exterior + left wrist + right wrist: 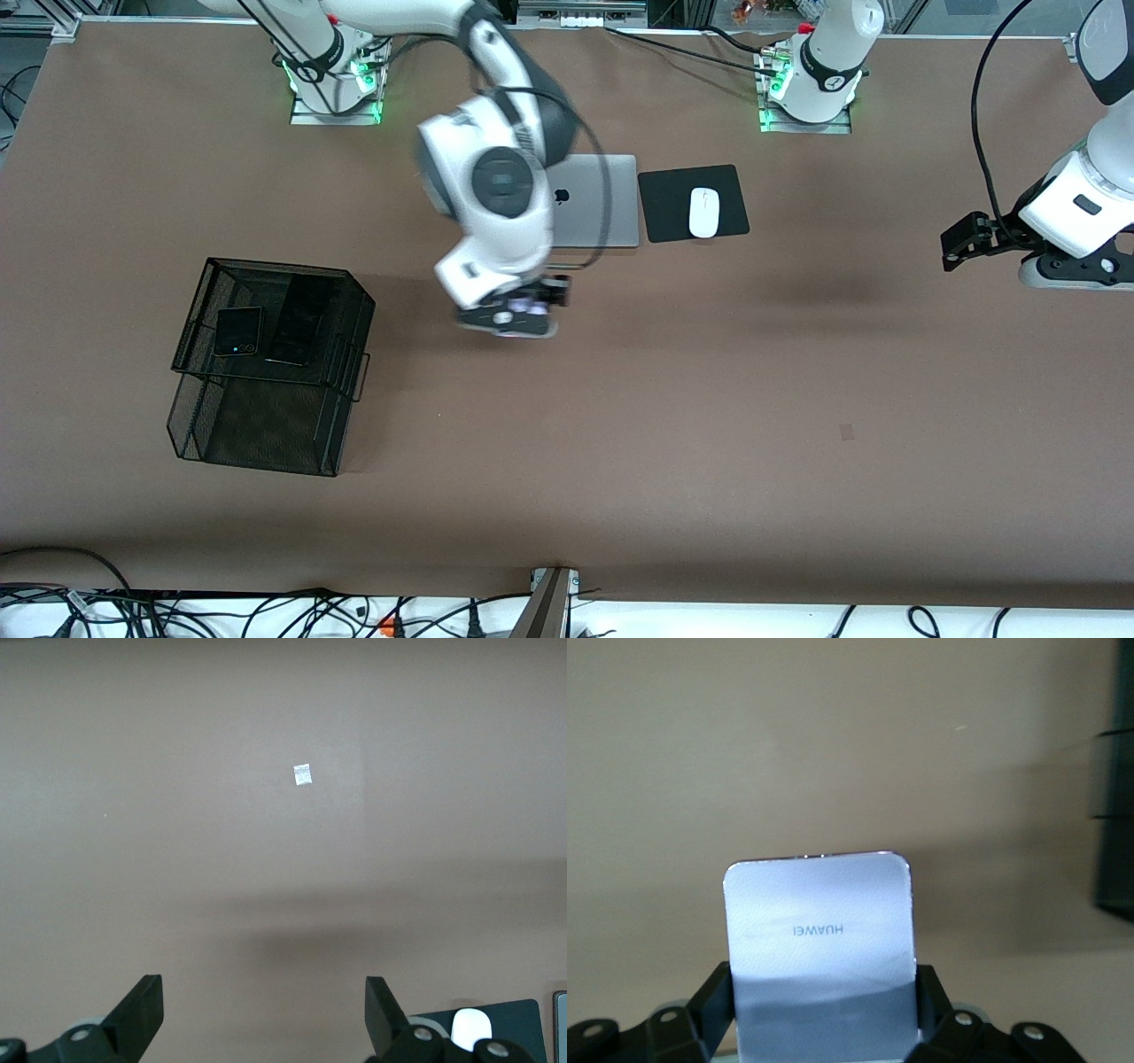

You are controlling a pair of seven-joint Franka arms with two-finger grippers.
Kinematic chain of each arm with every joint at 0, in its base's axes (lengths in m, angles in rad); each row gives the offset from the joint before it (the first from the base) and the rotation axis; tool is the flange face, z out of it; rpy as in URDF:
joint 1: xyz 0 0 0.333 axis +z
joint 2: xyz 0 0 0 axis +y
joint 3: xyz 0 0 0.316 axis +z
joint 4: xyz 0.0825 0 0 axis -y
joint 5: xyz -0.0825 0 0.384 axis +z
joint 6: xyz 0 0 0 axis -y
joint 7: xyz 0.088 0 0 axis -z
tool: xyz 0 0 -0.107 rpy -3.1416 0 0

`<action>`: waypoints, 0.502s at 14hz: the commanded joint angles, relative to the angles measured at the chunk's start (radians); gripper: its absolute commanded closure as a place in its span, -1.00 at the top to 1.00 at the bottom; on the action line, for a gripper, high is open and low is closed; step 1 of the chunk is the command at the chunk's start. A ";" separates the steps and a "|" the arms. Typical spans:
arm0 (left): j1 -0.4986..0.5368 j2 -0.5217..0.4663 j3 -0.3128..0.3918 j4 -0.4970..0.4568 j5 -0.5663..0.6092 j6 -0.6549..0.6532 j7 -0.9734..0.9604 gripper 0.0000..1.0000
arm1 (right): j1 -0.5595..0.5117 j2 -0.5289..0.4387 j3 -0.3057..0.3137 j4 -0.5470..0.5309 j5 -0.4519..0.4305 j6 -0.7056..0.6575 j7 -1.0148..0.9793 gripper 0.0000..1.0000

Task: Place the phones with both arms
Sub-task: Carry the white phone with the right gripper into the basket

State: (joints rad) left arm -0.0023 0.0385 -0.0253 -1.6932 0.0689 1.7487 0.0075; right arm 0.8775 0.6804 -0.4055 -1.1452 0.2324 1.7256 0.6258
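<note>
Right gripper (824, 1010) around level lavender phone (819, 939)

A robotics lab, staged as an office desk. Two white arms are bolted by green-lit bases (335, 84) at the 12 o'clock edge of a brown-covered surface (709, 399). Loose cables (266, 611) and power leads crowd the 6 o'clock edge. The office props are a laptop (602, 199), a mouse (704, 213) on its pad (693, 203), and a wire-mesh tray (266, 372).
</note>
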 commanded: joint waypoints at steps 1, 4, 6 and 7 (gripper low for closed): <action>0.001 -0.005 0.002 0.004 -0.012 -0.011 0.014 1.00 | -0.147 -0.039 0.024 -0.010 -0.010 -0.076 -0.170 -1.00; -0.001 -0.005 0.002 0.004 -0.012 -0.011 0.012 1.00 | -0.270 -0.041 -0.057 -0.007 -0.011 -0.094 -0.450 -1.00; -0.001 -0.005 0.002 0.006 -0.012 -0.011 0.012 1.00 | -0.339 -0.025 -0.099 -0.008 -0.011 -0.065 -0.627 -1.00; -0.001 -0.005 0.002 0.004 -0.012 -0.011 0.012 1.00 | -0.377 -0.015 -0.101 -0.008 -0.011 -0.040 -0.687 -1.00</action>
State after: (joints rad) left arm -0.0025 0.0385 -0.0253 -1.6932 0.0689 1.7487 0.0075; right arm 0.5436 0.6575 -0.5034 -1.1536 0.2276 1.6578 0.0461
